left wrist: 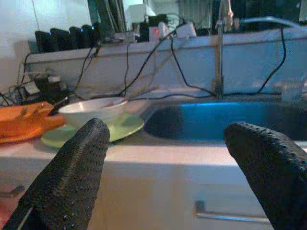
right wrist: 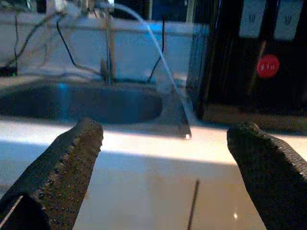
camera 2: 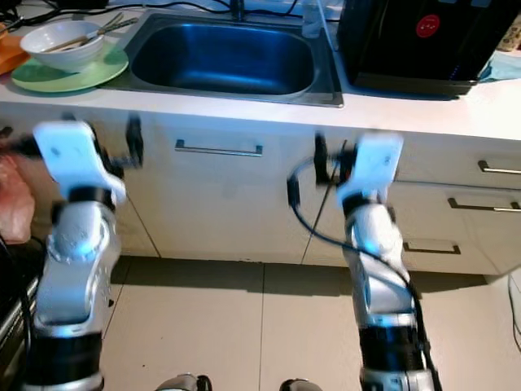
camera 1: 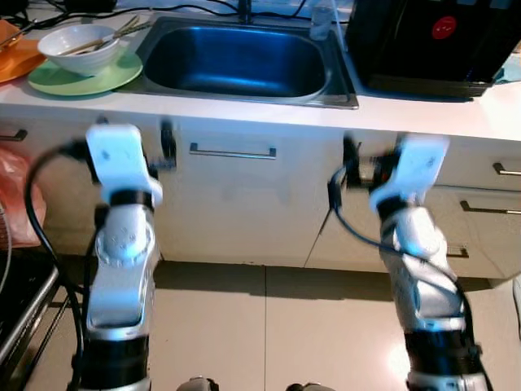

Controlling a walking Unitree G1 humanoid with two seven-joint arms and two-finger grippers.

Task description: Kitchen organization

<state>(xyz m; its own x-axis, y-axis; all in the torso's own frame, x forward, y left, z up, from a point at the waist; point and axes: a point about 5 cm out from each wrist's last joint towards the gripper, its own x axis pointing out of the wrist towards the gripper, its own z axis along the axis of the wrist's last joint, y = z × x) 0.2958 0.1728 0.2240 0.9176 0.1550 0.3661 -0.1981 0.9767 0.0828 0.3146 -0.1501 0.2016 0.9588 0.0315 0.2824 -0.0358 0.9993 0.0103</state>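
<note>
A white bowl [camera 1: 80, 45] with chopsticks across it sits on a green plate [camera 1: 98, 81] on the white counter [camera 1: 244, 110], left of a steel sink [camera 1: 236, 61]. Both my arms are raised in front of the cabinets, just above counter height. My left gripper [left wrist: 163, 177] is open and holds nothing; it points at the counter edge between the bowl [left wrist: 93, 111] and the sink [left wrist: 225, 120]. My right gripper [right wrist: 192, 177] is open too, also holding nothing, and faces the counter between the sink [right wrist: 86, 103] and a black appliance [right wrist: 259, 62].
The black appliance [camera 1: 431, 41] with a red sticker stands on the counter at the right. An orange plate [camera 1: 15, 55] lies at the far left. Below are a cabinet door with a bar handle [camera 1: 233, 151] and drawers [camera 1: 488, 208]. A pink bag [camera 1: 16, 195] hangs at the left. Tiled floor lies underfoot.
</note>
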